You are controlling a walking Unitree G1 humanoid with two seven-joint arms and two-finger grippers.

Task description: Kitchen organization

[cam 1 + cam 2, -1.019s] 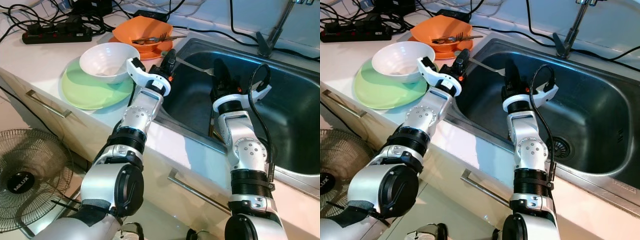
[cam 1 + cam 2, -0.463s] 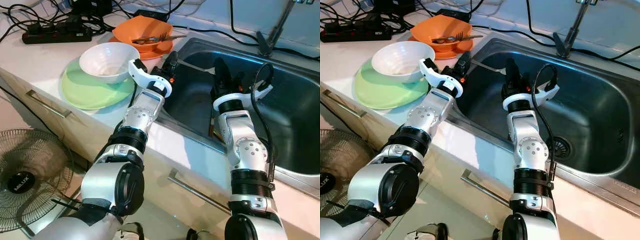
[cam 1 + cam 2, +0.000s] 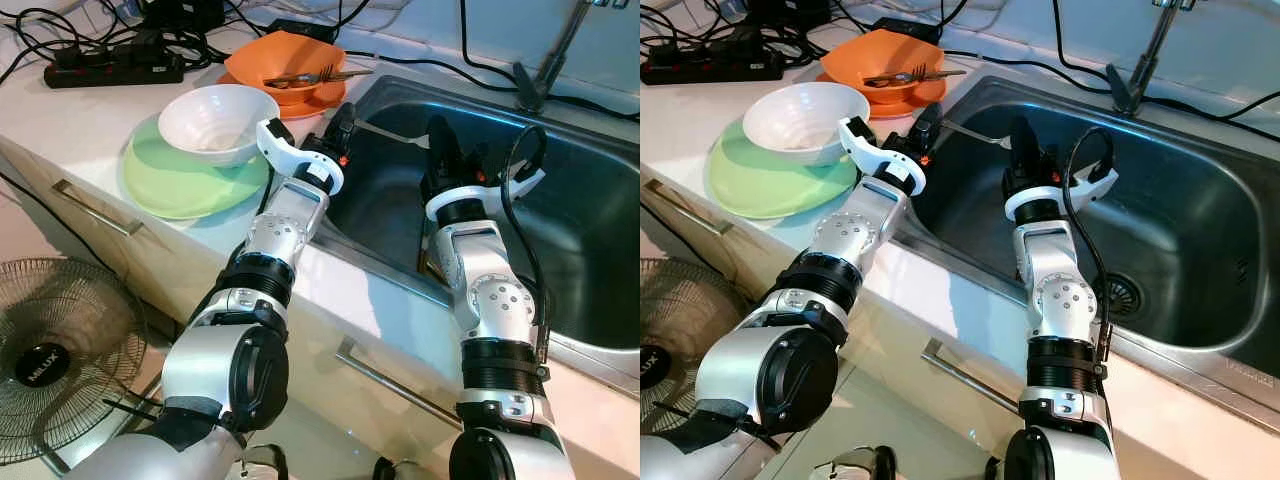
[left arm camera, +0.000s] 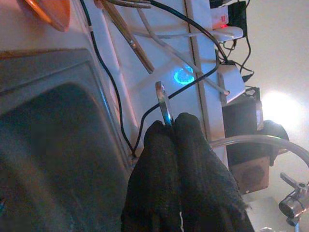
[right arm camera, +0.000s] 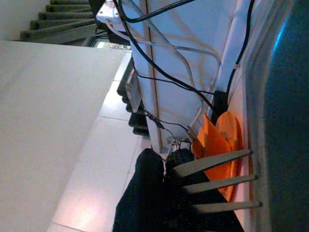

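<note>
1. Left eye view: both arms reached over the sink (image 3: 590, 190). The left hand (image 3: 340, 125) sat at the sink's near-left rim, fingers pinched together on the handle end of a fork (image 3: 392, 136) whose metal ran across toward the right hand (image 3: 440, 150). Against the frame half a second back, almost nothing had shifted; the left wrist had eased a touch toward the bench (image 3: 90, 110).

2. Right eye view: same story. The white bowl (image 3: 800, 120) on the green plate (image 3: 760, 175) and the orange bowl (image 3: 880, 60) with cutlery across it sat untouched on the bench.

3. Left wrist view: the two black fingers (image 4: 161, 145) were pressed shut, with a thin metal handle end poking out between their tips.

4. Right wrist view: three fork tines stood out beside the closed dark fingers (image 5: 145, 193), so this hand looked clamped near the tine end.

5. My read: a hand-over was in mid-pause, both hands on the one fork over the sink, neither releasing yet.
</note>
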